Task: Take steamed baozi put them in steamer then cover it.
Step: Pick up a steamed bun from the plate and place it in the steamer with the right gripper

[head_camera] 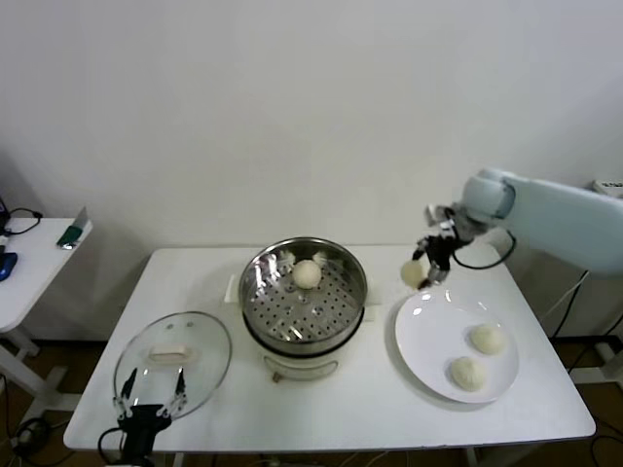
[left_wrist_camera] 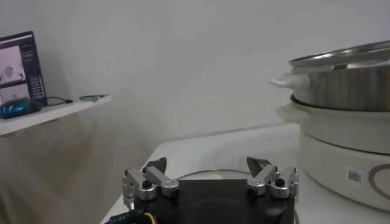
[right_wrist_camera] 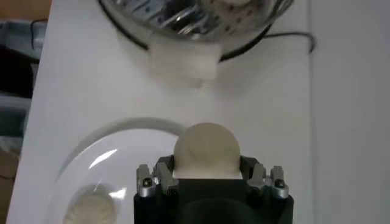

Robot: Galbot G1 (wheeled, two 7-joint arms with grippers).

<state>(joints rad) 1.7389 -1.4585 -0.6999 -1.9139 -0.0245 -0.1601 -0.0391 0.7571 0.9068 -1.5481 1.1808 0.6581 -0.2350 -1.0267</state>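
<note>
Your right claw is closed on one steamed baozi, its fingers pressed against the bun's two sides, and it hangs in the air above the far edge of the white plate. Below and just behind that claw, toward you, two more baozi lie on the plate, apart from each other. To the claw's left stands the steamer, its steel pot open, with a fourth baozi resting on the perforated tray toward the far side; the claw is near the steamer's rim but not over it. Your left claw sits low at the near left corner of the desk, its fingers spread wide with nothing between them. Directly ahead of that claw, the round glass lid with its cream handle lies flat on the desk, just beside the steamer's white base. The lid is off the steamer.
</note>
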